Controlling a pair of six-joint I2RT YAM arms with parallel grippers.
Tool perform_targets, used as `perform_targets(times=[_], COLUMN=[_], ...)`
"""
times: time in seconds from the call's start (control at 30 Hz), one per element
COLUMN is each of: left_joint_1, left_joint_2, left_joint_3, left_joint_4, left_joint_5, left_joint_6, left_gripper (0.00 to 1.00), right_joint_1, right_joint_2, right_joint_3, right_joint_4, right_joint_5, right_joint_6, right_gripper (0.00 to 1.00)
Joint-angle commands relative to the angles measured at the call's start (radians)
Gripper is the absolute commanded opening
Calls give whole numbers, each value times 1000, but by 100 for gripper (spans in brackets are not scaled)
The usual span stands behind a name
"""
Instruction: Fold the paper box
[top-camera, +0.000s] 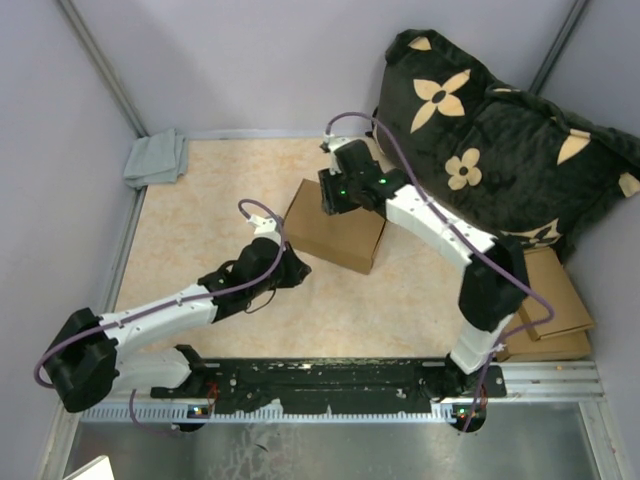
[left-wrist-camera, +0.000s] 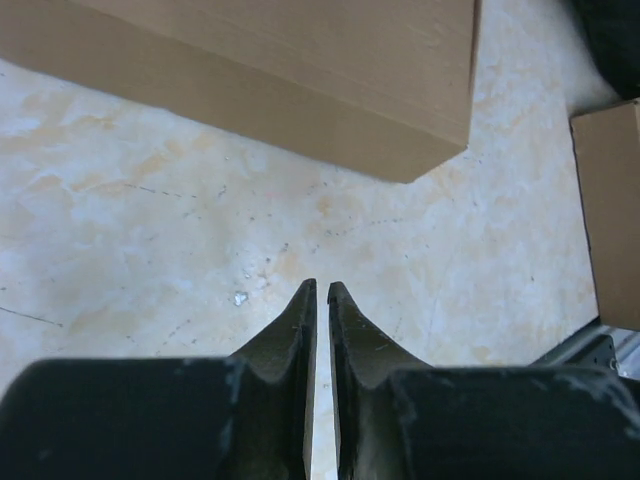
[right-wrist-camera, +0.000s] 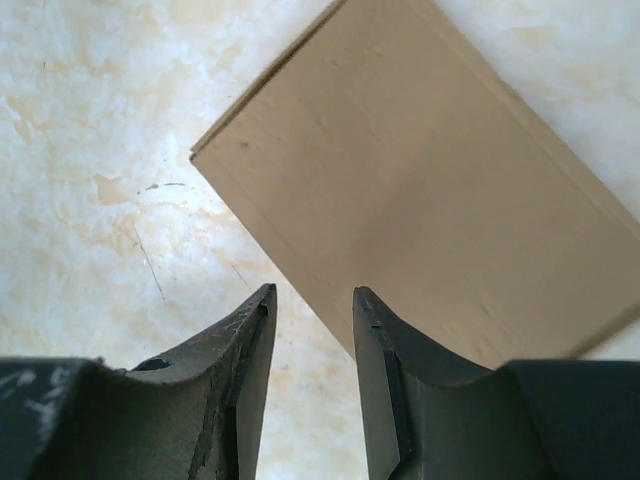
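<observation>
The paper box (top-camera: 335, 232) is a closed, plain brown cardboard box lying flat mid-table. My left gripper (top-camera: 298, 268) hovers just off the box's near-left side. In the left wrist view its jaws (left-wrist-camera: 322, 288) are only a narrow slit apart with bare table between them, and the box (left-wrist-camera: 300, 60) lies ahead, untouched. My right gripper (top-camera: 332, 198) is over the box's far edge. In the right wrist view it (right-wrist-camera: 312, 292) stands open and empty above the edge of the box lid (right-wrist-camera: 430, 190), not touching it.
A black cushion (top-camera: 500, 150) with tan flowers fills the back right corner. Flat cardboard pieces (top-camera: 550, 310) are stacked at the right, one showing at the edge of the left wrist view (left-wrist-camera: 610, 200). A grey cloth (top-camera: 157, 158) lies back left. Walls enclose the table.
</observation>
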Motion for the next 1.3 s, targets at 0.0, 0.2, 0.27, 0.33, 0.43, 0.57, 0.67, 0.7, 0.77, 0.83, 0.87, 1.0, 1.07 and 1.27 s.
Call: perform_targets(times=[0.0,0.2,0.27,0.33,0.43,0.57,0.67,0.7,0.77,0.83,0.87,1.0,1.07,1.27], left_joint_1=[-20,6,38,96,167,208,211,211,211,211,210,205,205,205], left_joint_2=[-50,-48,32,149,340,564,665,689,709,699,684,603,560,503], left_joint_3=[-7,113,211,336,490,629,671,672,661,607,578,460,414,404], left_joint_4=[1,66,96,86,90,90,80,76,43,51,56,59,67,17], left_joint_5=[-7,-235,-243,-163,-54,36,111,134,170,187,190,174,164,185], left_joint_6=[-29,118,182,214,244,277,277,270,250,225,216,207,209,214], left_gripper=[15,30,34,34,32,29,27,26,21,19,19,18,18,20], right_joint_1=[-33,-33,-32,-28,-17,-12,-13,-14,-14,-17,-20,-23,-24,-23], right_joint_2=[-215,-378,-426,-457,-479,-466,-430,-417,-381,-345,-328,-306,-303,-317], right_joint_3=[-114,-517,-643,-730,-801,-833,-825,-822,-807,-780,-768,-770,-766,-756], right_joint_4=[7,166,261,342,393,418,410,413,406,379,372,433,448,443], right_joint_5=[89,-59,-110,-148,-138,-95,-31,-13,31,84,105,148,150,161], right_joint_6=[33,139,198,245,282,295,302,303,306,317,322,326,324,319], right_gripper=[38,35,32,30,28,25,24,24,23,23,22,24,24,25])
